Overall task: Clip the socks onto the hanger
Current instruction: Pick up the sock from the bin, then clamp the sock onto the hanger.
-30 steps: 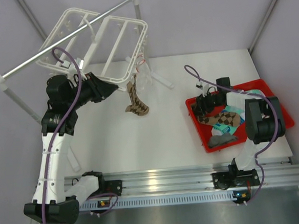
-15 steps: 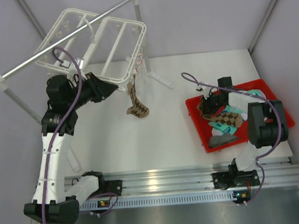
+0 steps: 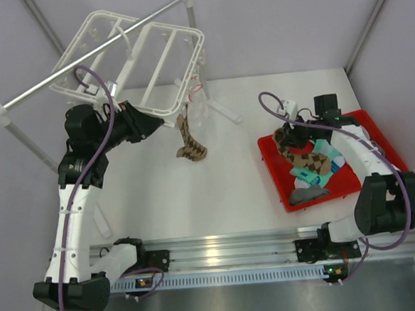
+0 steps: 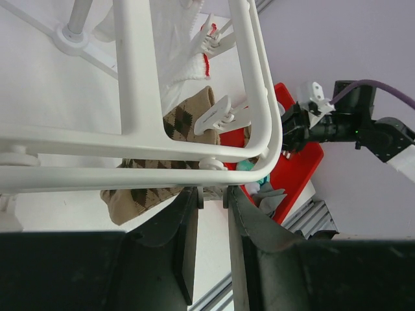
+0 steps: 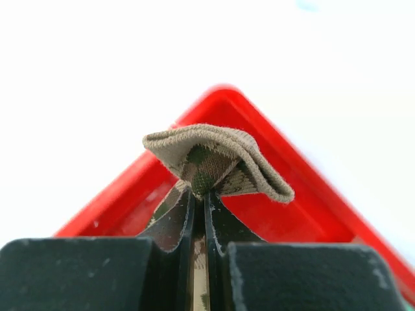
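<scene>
The white hanger [image 3: 126,58] hangs from the rail at the back left. One brown checkered sock [image 3: 188,139] dangles from a clip on its near side. My left gripper [image 3: 154,123] sits at that near rim, its jaws narrowly shut on a small hanger clip [image 4: 213,192] just under the frame [image 4: 136,84]. Over the red tray's far-left corner, my right gripper [image 5: 200,194] is shut on the cuff of a second brown checkered sock [image 5: 214,159], which bunches above the fingertips. In the top view this gripper [image 3: 286,137] hovers above the tray.
The red tray [image 3: 376,126] at the right holds the rest of the held checkered sock [image 3: 313,164], a teal-and-white sock [image 3: 328,150] and a grey sock [image 3: 308,193]. A white piece with red trim [image 3: 198,99] hangs on the hanger. The grey rail [image 3: 87,61] crosses the back left on stands.
My right gripper has shut on the checkered sock in the tray and raised its cuff, and the right arm's elbow has swung outward to the right. The left arm has stayed put.
</scene>
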Motion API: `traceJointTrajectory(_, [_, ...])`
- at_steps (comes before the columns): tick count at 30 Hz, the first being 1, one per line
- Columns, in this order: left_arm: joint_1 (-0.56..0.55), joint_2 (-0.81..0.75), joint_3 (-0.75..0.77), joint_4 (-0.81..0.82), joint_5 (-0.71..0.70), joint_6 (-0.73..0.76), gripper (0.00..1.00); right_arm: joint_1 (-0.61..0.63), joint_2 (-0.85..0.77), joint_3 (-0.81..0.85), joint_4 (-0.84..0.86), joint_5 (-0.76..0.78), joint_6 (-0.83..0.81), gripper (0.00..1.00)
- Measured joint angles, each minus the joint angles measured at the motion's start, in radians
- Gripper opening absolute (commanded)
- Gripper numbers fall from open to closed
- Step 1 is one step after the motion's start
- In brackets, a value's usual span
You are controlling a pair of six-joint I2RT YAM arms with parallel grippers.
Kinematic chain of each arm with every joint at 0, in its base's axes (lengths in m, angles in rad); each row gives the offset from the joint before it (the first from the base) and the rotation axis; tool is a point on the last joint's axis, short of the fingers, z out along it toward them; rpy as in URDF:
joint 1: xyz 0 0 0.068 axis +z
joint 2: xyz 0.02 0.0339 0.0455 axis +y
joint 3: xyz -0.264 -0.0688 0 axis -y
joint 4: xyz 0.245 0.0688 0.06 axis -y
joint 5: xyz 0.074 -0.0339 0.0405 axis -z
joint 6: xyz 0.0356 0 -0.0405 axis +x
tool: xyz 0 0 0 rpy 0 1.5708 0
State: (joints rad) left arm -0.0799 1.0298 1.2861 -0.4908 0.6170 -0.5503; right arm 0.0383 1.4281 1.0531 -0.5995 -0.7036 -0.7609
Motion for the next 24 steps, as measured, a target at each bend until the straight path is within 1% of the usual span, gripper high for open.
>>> traceJointTrajectory(2, [0.000, 0.000, 0.000, 0.000, 0.000, 0.000, 0.00, 0.031, -0.031, 0.045, -0.043, -0.017, -0.005, 0.00])
traceJointTrajectory(5, [0.000, 0.000, 0.000, 0.000, 0.000, 0.003, 0.00, 0.134, -0.085, 0.106, -0.085, -0.023, 0.037, 0.00])
traceJointTrajectory(8, [0.000, -0.002, 0.000, 0.000, 0.000, 0.007, 0.00, 0.292, -0.123, 0.159, -0.096, -0.014, 0.124, 0.00])
traceJointTrajectory(12, [0.000, -0.006, 0.000, 0.000, 0.001, 0.025, 0.00, 0.485, -0.118, 0.252, -0.104, 0.009, 0.256, 0.00])
traceJointTrajectory(15, [0.000, -0.009, 0.000, 0.000, 0.002, 0.038, 0.00, 0.605, -0.080, 0.338, -0.104, 0.041, 0.340, 0.00])
traceJointTrajectory(18, [0.000, -0.014, 0.000, 0.000, 0.006, 0.059, 0.00, 0.711, -0.007, 0.441, -0.110, 0.077, 0.400, 0.00])
traceJointTrajectory(21, [0.000, -0.017, 0.000, -0.002, 0.012, 0.082, 0.00, 0.777, 0.089, 0.546, -0.122, 0.107, 0.430, 0.00])
traceJointTrajectory(24, [0.000, -0.017, 0.000, -0.011, 0.018, 0.112, 0.00, 0.814, 0.187, 0.651, -0.143, 0.133, 0.443, 0.00])
